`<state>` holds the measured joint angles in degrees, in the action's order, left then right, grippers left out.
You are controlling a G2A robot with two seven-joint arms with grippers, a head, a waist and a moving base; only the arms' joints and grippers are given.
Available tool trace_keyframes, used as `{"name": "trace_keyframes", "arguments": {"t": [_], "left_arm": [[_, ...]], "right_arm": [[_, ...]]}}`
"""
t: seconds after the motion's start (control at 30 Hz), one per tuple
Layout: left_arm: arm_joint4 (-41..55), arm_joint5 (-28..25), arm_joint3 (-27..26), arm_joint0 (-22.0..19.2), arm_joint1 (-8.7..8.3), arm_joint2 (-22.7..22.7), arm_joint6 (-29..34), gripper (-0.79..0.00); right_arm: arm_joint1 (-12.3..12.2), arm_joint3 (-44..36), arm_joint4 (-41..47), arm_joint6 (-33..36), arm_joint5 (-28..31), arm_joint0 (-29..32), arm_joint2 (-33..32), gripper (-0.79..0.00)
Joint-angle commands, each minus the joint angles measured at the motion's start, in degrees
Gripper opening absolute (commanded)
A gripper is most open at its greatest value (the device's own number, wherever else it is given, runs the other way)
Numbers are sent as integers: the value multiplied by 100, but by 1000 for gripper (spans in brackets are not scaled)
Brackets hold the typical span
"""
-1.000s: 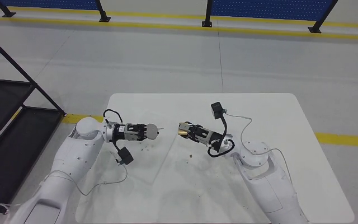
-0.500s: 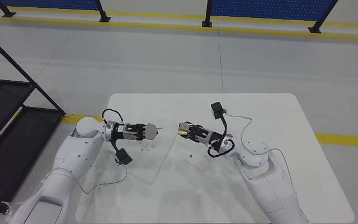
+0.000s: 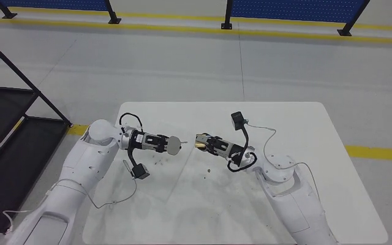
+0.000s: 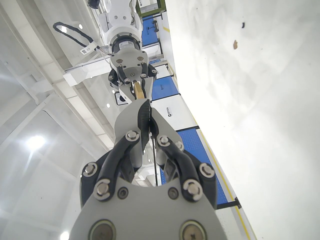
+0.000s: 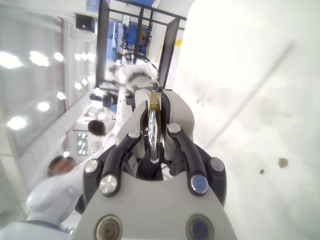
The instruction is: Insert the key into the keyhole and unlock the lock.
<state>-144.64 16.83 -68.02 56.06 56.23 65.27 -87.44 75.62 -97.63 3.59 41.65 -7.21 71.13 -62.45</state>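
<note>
1. Left tool (image 4: 148, 112) pinches the key (image 3: 180, 143) over the table's (image 3: 275, 122) middle.
2. Right tool (image 5: 153, 98) clamps the brass lock (image 5: 153, 116).
3. The key's long axis points at the lock, just apart from it; the left arm looks set to close that gap.

You have one table (image 3: 306, 122) in front of you. There are two grippers: one left gripper (image 3: 174, 144) and one right gripper (image 3: 196, 142). You can count one key (image 3: 180, 142) and one lock (image 5: 153, 111). On the table top you can see two tiny bits: one brown crumb (image 5: 283, 162) and one dark speck (image 5: 261, 171). Off to the side stands one black rack (image 3: 27, 131). Far back there are two blue fences, one fence (image 3: 55, 3) here and one fence (image 3: 294, 7) there.
</note>
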Motion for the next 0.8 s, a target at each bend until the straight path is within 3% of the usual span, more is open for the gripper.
{"name": "trace_keyframes", "arguments": {"t": [0.0,0.77], "left_arm": [[188,-48,41,-43,11,-56,-50,-785],[689,-50,21,-151,-93,-493,-52,-785]], "right_arm": [[0,0,0,0,0,0,0,-785],[-65,-153,-74,186,265,37,105,-785]]}}
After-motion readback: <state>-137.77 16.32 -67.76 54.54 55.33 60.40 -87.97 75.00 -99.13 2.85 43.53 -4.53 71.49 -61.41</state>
